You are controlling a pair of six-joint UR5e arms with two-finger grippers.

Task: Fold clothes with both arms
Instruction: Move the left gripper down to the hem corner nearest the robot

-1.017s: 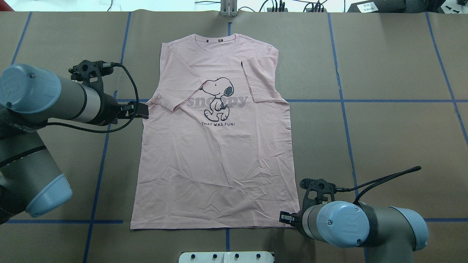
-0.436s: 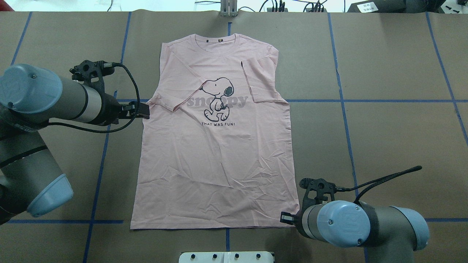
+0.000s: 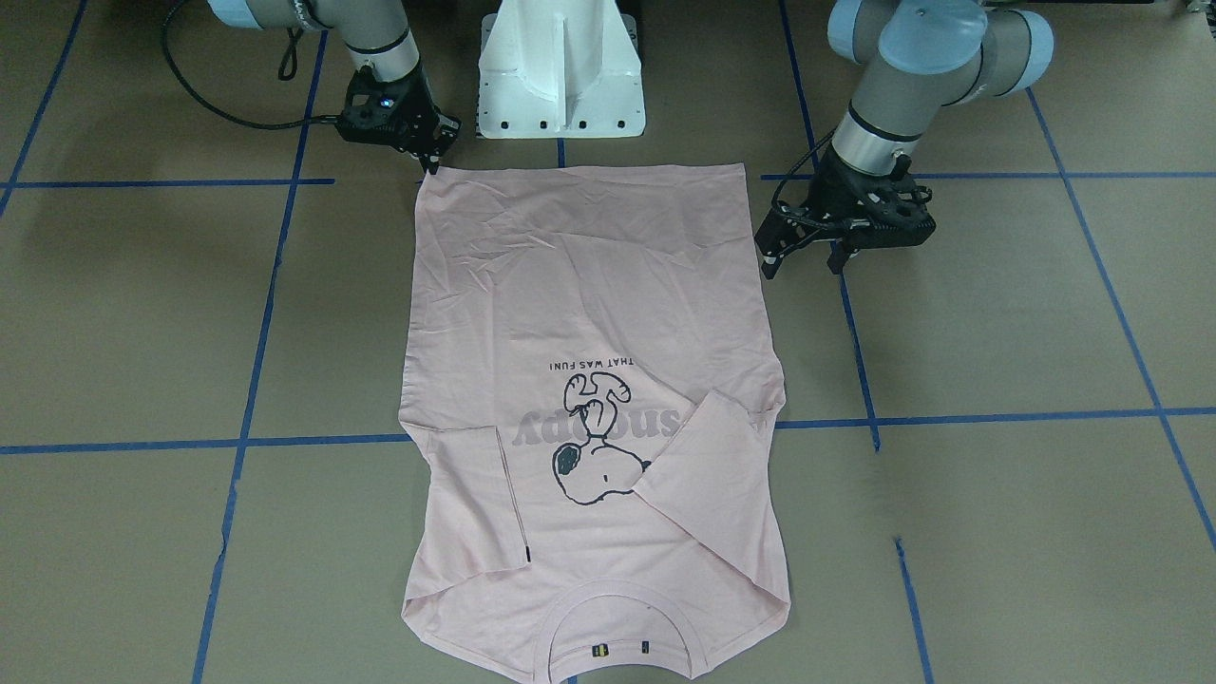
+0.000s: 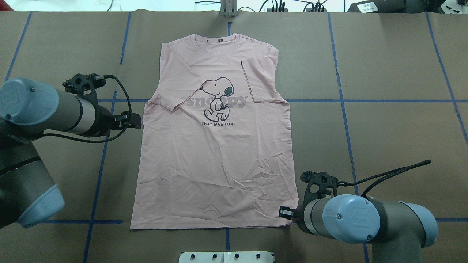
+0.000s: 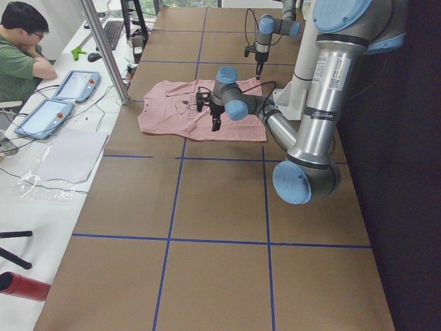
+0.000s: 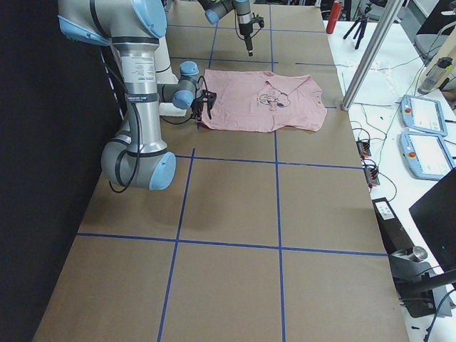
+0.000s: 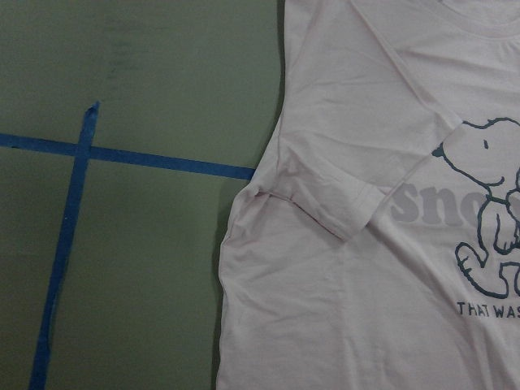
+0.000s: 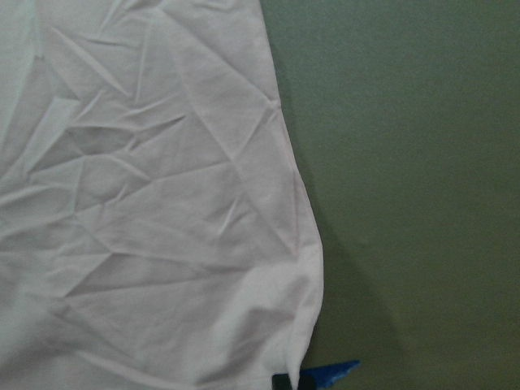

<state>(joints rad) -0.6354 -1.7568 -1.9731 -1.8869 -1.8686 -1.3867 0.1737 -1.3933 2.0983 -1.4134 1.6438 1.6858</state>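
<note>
- The pink T-shirt (image 4: 215, 160) lies flat and print-up in the middle of the brown table (image 4: 384, 138). Both sleeves are folded in over the chest, the collar is on the far side and the hem is nearest the robot.
- The right gripper (image 4: 285, 213) sits at the hem's corner, touching the cloth. Its jaws are pinching it.
- The left gripper (image 4: 136, 120) hovers just beside the shirt's side edge, below the folded sleeve. Its jaws look spread and hold nothing.
- Blue tape lines (image 4: 365, 100) cross the table.
</note>
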